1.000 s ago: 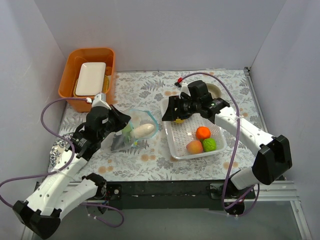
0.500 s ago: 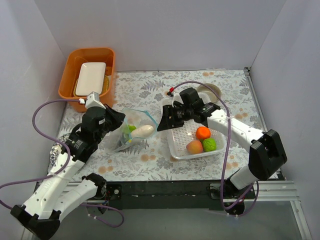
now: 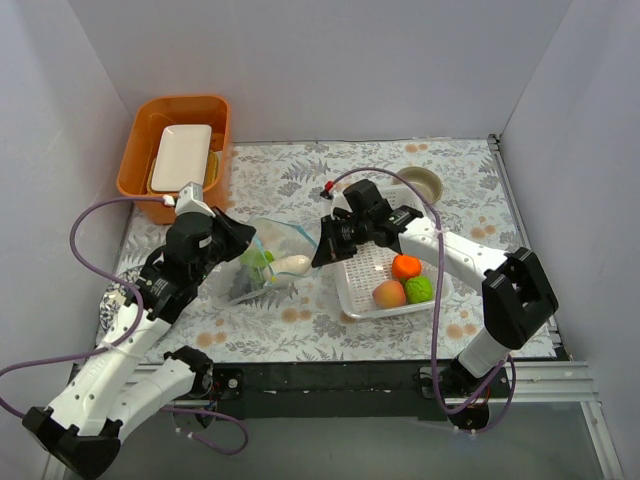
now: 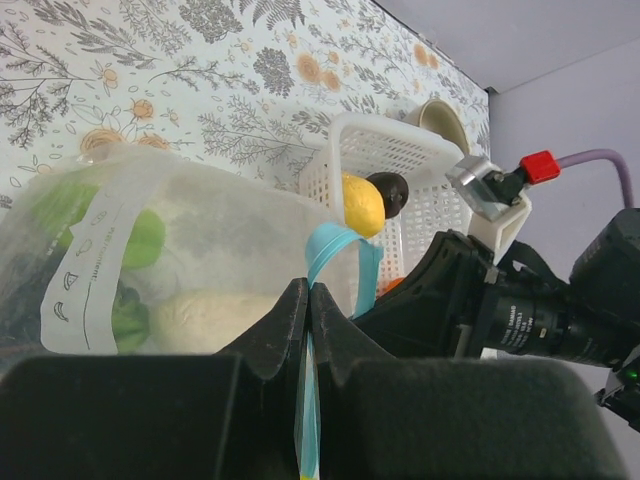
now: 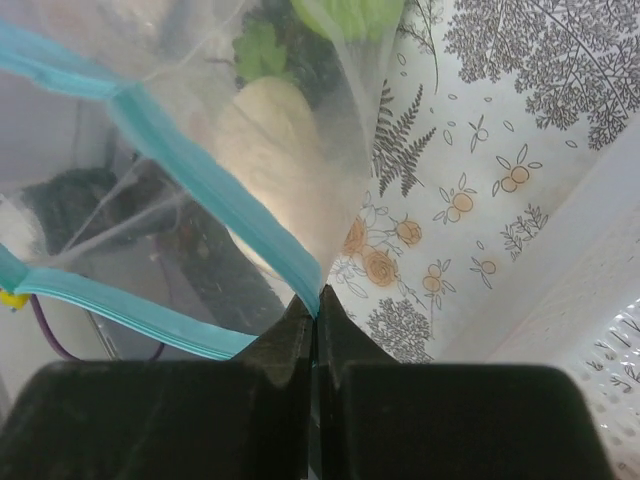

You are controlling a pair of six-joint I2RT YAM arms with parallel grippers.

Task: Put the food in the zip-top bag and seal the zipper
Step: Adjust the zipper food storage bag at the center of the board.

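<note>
The zip-top bag lies left of the white basket, its mouth spread wide between my two grippers. My left gripper is shut on the teal zipper at one end. The right gripper is shut on the zipper at the other corner. Inside the bag lie a white oblong and green pieces. In the basket sit an orange, a peach and a green piece. A lemon and a dark plum show there in the left wrist view.
An orange bin holding a white tray stands at the back left. A small bowl sits behind the basket. A patterned plate lies at the table's left edge under the left arm.
The right gripper has moved left from over the basket to the bag's mouth and shut on the zipper's end. The left gripper has kept its hold on the bag.
</note>
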